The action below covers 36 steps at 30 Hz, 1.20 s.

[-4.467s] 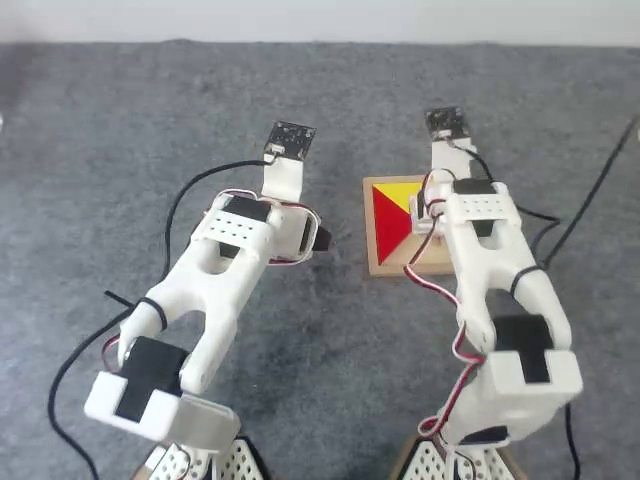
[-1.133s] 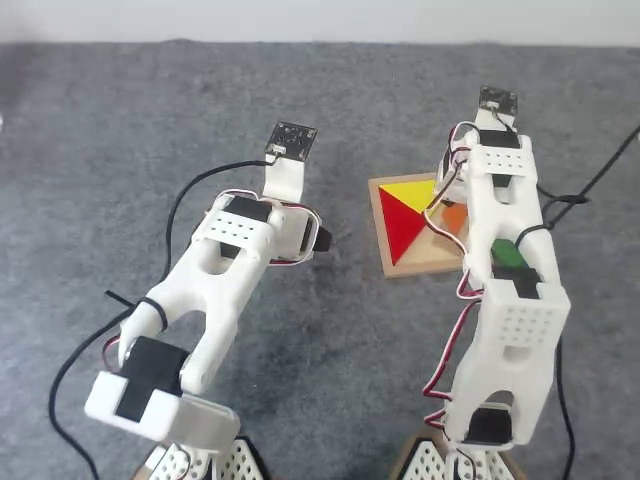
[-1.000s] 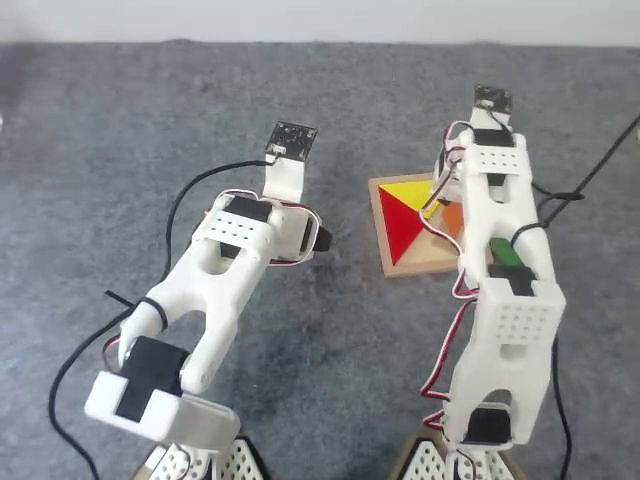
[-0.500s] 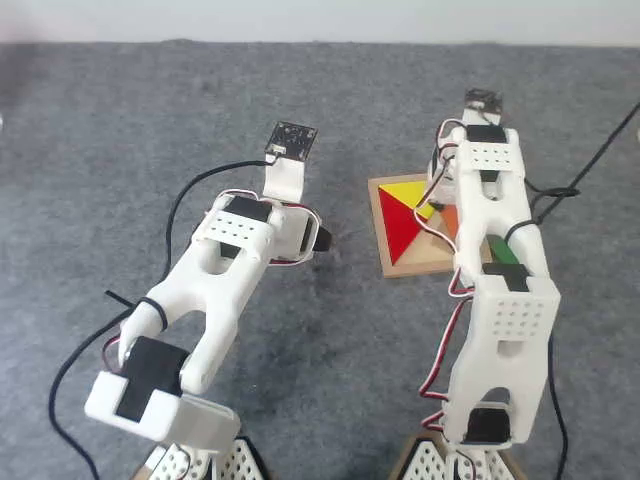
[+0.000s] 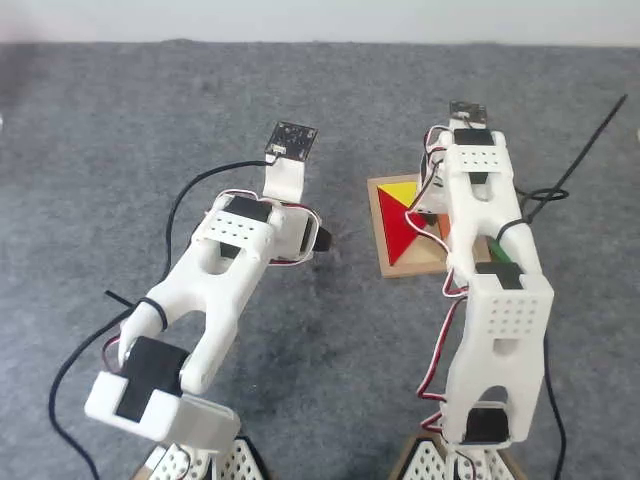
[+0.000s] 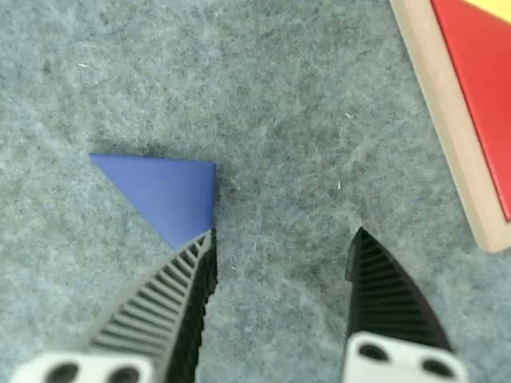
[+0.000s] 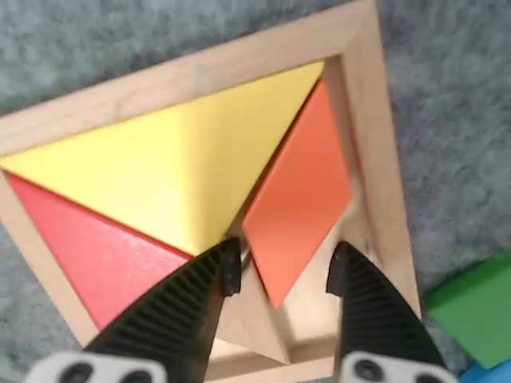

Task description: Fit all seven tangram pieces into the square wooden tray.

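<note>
Wooden tray (image 7: 374, 120): far right on the grey bench, turned slightly since the earliest frame.
Right gripper (image 7: 283, 251): spread above the orange parallelogram (image 7: 299, 215); its arm has stretched out and swung left.
Tray contents: yellow triangle (image 7: 184, 167), red triangle (image 7: 88, 247) and orange parallelogram, lying flat.
Left gripper (image 6: 284, 234): spread, unmoved, one tip at the blue triangle (image 6: 164, 191).

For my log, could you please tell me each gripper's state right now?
Left gripper: open, empty, beside the blue triangular piece.
Right gripper: open, above the orange parallelogram piece in the square wooden tray.
</note>
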{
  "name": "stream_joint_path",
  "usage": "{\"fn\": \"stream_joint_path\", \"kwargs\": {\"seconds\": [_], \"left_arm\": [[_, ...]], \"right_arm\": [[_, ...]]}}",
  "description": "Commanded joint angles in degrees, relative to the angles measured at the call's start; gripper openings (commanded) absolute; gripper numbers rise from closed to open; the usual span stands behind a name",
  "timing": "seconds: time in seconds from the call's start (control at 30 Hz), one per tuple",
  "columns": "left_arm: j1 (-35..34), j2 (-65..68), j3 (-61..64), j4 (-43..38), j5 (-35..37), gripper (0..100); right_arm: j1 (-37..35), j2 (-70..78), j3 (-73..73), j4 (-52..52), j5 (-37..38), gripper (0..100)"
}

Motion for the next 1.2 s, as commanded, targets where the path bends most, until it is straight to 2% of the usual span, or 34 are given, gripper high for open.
{"fn": "stream_joint_path", "kwargs": {"seconds": [0.0,0.23,0.5,0.73,0.83,1.17], "left_arm": [[0.35,-3.08,-0.31,-0.70,-0.26,26],[0.35,-3.08,-0.31,-0.79,-0.26,26],[0.35,-3.08,-0.31,-0.70,-0.26,26],[0.44,-3.08,-0.31,-0.70,-0.18,26],[0.44,-3.08,-0.22,-0.70,-0.18,26],[0.44,-3.08,-0.22,-0.88,-0.18,26]], "right_arm": [[1.63,-0.48,-1.05,-4.53,-2.99,19.4],[1.71,-0.57,-1.14,-5.58,-12.75,19.4],[4.26,-0.40,-0.79,-4.44,-20.22,19.2],[4.53,-0.40,-0.79,-2.24,-20.22,3.9],[4.35,-0.48,-0.79,-1.71,-19.43,3.5],[3.47,-3.82,-2.64,4.44,-9.58,3.3]]}}
